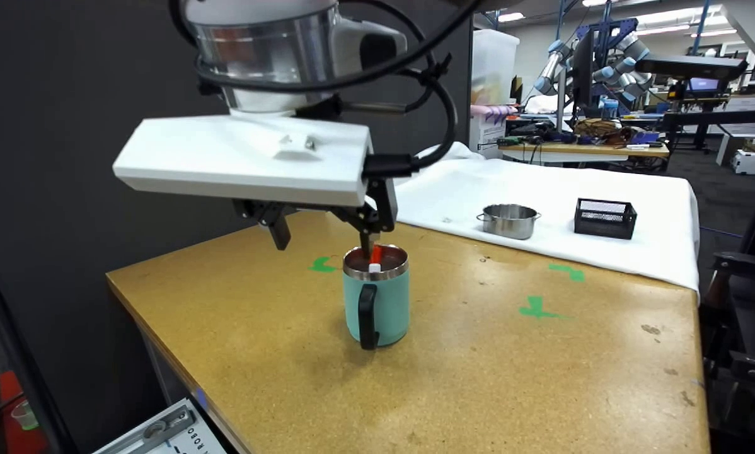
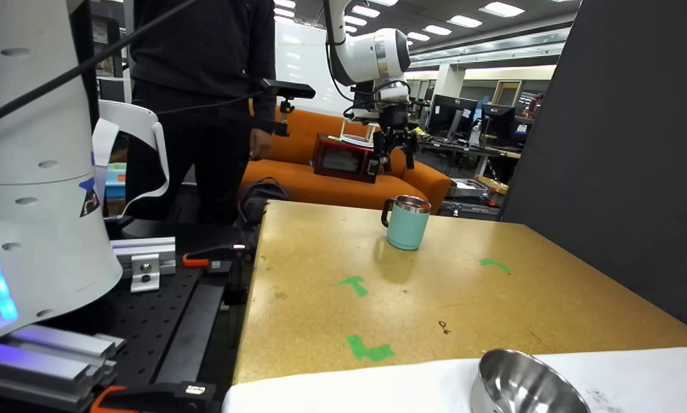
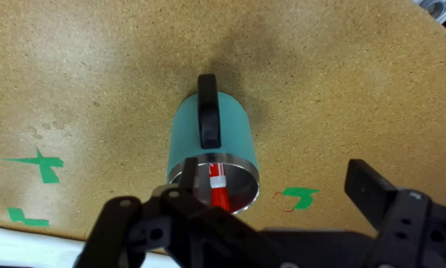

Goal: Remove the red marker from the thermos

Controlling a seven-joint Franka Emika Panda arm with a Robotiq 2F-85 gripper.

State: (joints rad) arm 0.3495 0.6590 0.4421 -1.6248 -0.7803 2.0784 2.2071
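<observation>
The thermos is a teal cup (image 1: 393, 309) with a black handle and metal rim. It stands upright on the table and shows in an exterior view (image 2: 408, 228) and the wrist view (image 3: 238, 126). The red marker (image 1: 375, 255) leans inside it. In the wrist view the marker (image 3: 218, 182) shows red with a white band, and its ends are hidden. My gripper (image 1: 325, 241) is wide open and empty, above the cup and offset to one side. In the wrist view my gripper (image 3: 275, 180) has its left finger overlapping the cup's mouth; its right finger is over bare table.
A round metal pot (image 1: 510, 224) and a black mesh box (image 1: 604, 219) stand on a white cloth (image 1: 547, 183). A dark panel (image 2: 619, 172) borders the table. Green tape marks (image 3: 299, 196) lie on the wooden table (image 1: 510, 378).
</observation>
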